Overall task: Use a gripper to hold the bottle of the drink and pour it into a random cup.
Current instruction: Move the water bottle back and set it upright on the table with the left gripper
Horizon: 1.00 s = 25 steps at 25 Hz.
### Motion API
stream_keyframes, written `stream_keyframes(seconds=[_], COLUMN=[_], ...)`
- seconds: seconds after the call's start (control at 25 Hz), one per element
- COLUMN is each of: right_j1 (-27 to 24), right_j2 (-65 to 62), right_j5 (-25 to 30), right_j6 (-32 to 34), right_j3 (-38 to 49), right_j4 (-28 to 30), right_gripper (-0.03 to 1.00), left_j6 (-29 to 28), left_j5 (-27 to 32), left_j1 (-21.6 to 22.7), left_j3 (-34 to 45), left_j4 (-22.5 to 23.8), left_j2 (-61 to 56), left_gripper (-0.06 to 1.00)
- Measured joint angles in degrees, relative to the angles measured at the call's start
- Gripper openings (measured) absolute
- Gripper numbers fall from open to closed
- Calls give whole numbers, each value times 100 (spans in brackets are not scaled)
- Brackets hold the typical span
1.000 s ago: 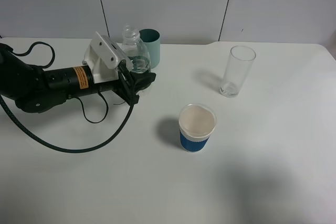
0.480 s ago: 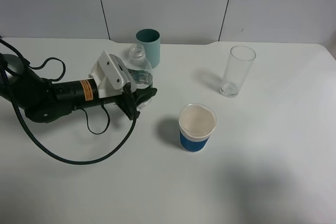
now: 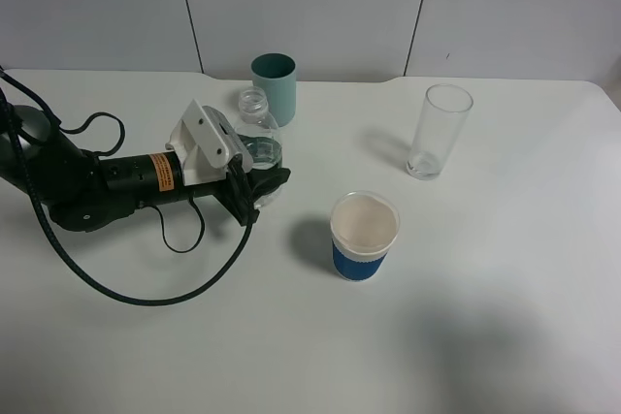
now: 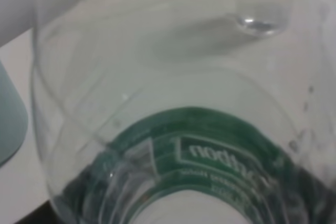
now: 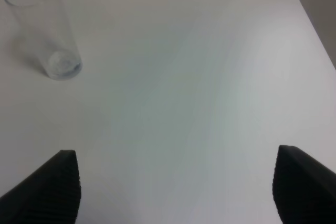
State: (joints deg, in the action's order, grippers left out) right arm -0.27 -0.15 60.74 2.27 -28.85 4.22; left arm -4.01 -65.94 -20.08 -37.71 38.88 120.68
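Midway across the white worktop (image 3: 505,336), the left white-and-black pincer (image 3: 260,184) clenches a small clear green-labelled plastic bottle (image 3: 256,133) near the teal cylindrical cup (image 3: 275,86).

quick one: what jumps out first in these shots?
The left gripper, clamped on the clear bottle at the table's left, just in front of the teal cup. Next, the blue-sleeved paper cup mid-table and the tall empty glass at back right.
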Motion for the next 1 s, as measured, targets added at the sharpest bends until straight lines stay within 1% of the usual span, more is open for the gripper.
stream_keyframes(seconds=[0.4,0.6,1.0], right_j1=[0,0,0], right_j2=[0,0,0], right_j5=[0,0,0], right_j6=[0,0,0], right_j3=[0,0,0], right_j4=[0,0,0], right_gripper=[75,75,75], left_j6=[-37,72,114], left_j5=[-7,-2,-52], left_j1=[0,0,0], left_j3=[-3,-3,-3], left_j4=[0,5,5], left_j2=[65,197,197], left_gripper=[55,55,55])
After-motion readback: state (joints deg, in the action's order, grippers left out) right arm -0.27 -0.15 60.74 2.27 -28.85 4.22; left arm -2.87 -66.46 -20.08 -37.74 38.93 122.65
